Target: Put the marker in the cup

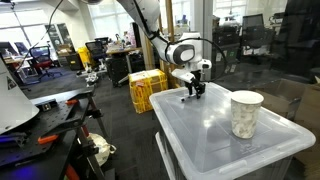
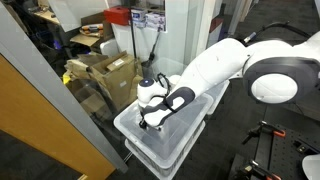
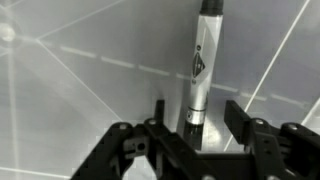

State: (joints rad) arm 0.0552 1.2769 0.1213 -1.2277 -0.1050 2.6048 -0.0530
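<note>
The jaws are open and hold nothing. In the wrist view, one end of the marker [image 3: 200, 65] sits between them, with a gap on each side. The marker lies flat on the bin lid [image 3: 80, 90] and points away from the jaws. In an exterior view the cup [image 1: 246, 113] stands upright on the same bin lid, well to the right of the jaws and nearer.

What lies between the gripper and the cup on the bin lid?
Nothing. In an exterior view, the stretch of bin lid between the gripper and the cup is bare.
</note>
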